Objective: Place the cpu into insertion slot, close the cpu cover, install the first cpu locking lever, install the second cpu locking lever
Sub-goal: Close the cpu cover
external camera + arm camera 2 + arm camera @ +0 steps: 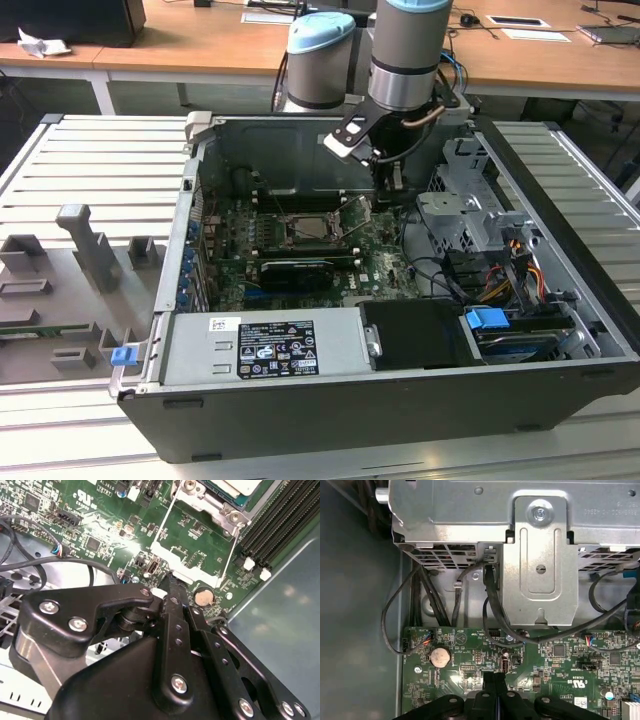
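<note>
The cpu (234, 486) shows its silver face inside the insertion slot (305, 228), which sits on the green board in the open computer case. The cpu cover (176, 566) stands open as a thin silver frame, and the board shows through its cut-out. Thin wire levers (231, 550) run along its sides. My gripper (169, 579) is shut with nothing between its fingers, and its tip is right at the cover's free edge. In the exterior view the gripper (384, 182) hangs over the board toward that view's right of the slot. In the first wrist view the fingertips (490, 680) press together above the board.
A grey drive cage (470, 215) with cables stands on the exterior view's right of the gripper. Black memory slots (280, 525) run beside the socket. A coin battery (204, 597) lies near the fingertips. The power supply (260, 345) fills the case front. Grey fixtures (95, 250) stand outside the case.
</note>
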Robot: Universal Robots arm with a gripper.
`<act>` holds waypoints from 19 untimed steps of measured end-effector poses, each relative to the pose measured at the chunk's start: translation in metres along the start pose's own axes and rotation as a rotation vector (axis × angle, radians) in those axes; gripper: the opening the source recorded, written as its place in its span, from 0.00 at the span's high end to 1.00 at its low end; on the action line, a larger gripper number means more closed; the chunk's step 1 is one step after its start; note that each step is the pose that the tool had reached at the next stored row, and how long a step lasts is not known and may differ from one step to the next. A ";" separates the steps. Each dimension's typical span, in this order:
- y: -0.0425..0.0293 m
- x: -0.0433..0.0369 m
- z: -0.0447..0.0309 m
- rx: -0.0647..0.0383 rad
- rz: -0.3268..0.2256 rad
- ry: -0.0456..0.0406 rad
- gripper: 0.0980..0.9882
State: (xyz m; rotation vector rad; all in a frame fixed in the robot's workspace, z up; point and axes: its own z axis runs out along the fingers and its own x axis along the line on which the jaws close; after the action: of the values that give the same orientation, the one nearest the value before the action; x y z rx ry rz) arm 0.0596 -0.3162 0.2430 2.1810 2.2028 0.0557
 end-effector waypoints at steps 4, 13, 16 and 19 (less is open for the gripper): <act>-0.0030 0.0000 0.0001 0.000 0.000 0.0000 0.99; -0.0193 0.0002 -0.0015 0.000 0.000 0.0000 0.99; -0.0214 0.0002 -0.0016 0.000 0.000 0.0000 0.99; -0.0254 0.0002 -0.0018 0.000 0.000 0.0000 0.99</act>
State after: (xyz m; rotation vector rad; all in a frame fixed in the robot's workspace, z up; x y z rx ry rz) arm 0.0342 -0.3162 0.2434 2.1811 2.2026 0.0557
